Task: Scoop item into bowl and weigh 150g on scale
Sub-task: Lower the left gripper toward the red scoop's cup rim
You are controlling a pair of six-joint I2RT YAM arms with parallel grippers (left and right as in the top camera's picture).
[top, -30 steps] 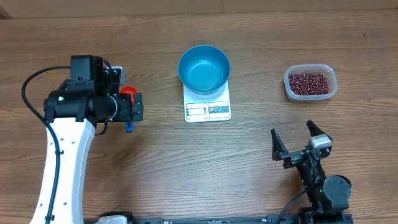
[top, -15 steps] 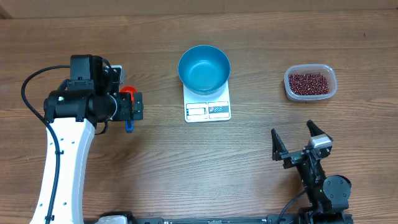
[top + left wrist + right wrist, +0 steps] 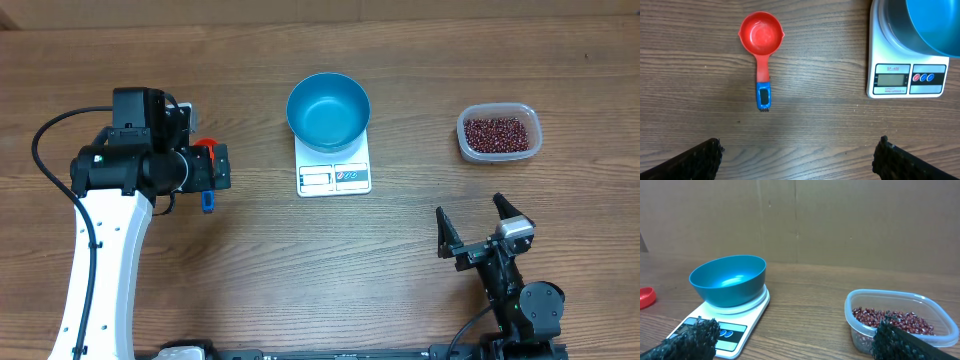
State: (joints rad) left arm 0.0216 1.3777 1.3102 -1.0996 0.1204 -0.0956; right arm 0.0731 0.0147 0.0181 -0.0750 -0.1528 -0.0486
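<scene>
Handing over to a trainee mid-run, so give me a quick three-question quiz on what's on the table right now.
1. True or false: the blue bowl sits on the white scale.
2. Where are the beans? A) in the bowl B) in the clear tub C) on the scale
3. Fill in: the red scoop lies under the ___ gripper.
Key: 1 true; 2 B; 3 left gripper.
</scene>
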